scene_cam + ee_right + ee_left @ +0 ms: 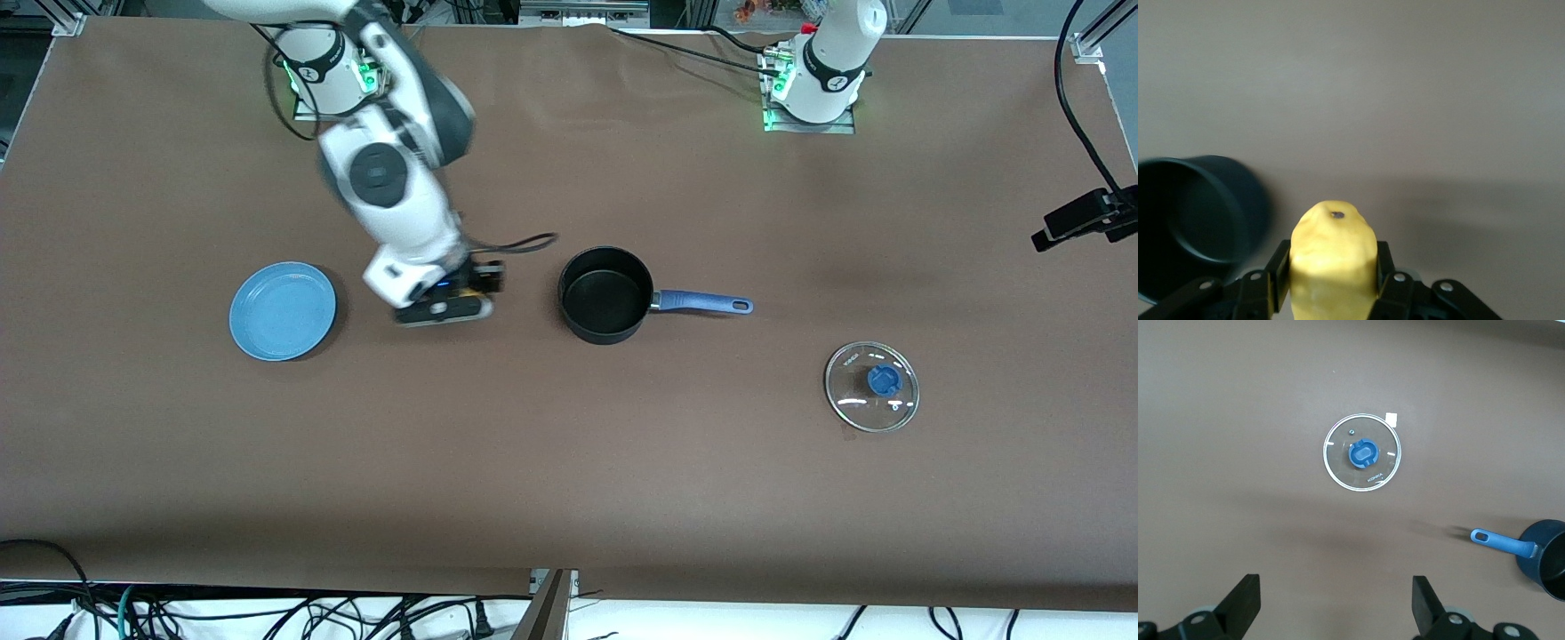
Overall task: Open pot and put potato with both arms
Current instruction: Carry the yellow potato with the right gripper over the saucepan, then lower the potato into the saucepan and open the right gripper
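On the table (569, 498), the pot (605, 295) sits mid-table, handle toward the left arm's end. The lid (871, 386) lies nearer the camera toward that end; the plate (283, 311) lies toward the right arm's end. The right tool (443, 309), clamping the potato (1333, 263), is over the table between plate and pot.

White arms (391, 191) — black bands, cables

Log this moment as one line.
pot open, empty | lid on table | right gripper holds potato, between plate and pot | left gripper open, high and off to the side of lid
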Robot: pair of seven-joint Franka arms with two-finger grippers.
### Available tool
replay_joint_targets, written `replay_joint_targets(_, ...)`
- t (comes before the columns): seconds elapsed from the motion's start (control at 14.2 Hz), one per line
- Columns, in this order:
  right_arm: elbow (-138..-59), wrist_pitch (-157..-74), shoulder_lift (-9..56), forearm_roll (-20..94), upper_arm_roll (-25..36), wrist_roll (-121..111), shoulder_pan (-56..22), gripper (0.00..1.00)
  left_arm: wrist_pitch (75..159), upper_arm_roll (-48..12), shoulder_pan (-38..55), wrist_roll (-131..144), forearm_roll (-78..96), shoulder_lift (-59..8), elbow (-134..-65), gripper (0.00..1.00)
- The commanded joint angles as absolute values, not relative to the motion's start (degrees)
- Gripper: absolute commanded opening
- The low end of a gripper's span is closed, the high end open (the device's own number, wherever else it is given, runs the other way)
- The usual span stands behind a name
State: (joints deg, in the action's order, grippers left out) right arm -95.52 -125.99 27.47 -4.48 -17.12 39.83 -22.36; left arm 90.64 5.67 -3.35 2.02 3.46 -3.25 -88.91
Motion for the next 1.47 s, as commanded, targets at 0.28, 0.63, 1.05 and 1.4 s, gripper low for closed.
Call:
replay_joint_targets(0.28, -72.44, -125.59, 45.69, -6.94, -16.44, 60.71, -32.95, 0.14, 90.44, 5.27, -2.20, 1.67, 3.60, -3.52, -88.33, 1.00)
replay_joint_targets(0.63, -72.07, -130.51, 49.74, -7.03, -16.35, 66.35, -35.15, 0.14, 90.53, 5.80, -2.55, 1.67, 2.64, -3.87, -86.40, 1.00)
replay_joint_targets(1.05, -72.77, -130.43, 50.27, -9.14, -16.26, 65.13, -35.24, 0.15, 90.53, 5.89, -2.81, 1.14, 2.02, -4.48, -85.17, 1.00)
replay_joint_targets(1.4, -72.51, -127.99, 49.23, -9.05, -16.26, 65.39, -34.90, 1.00, 90.44, 5.89, -2.90, 1.67, 2.11, -4.39, -85.25, 1.00)
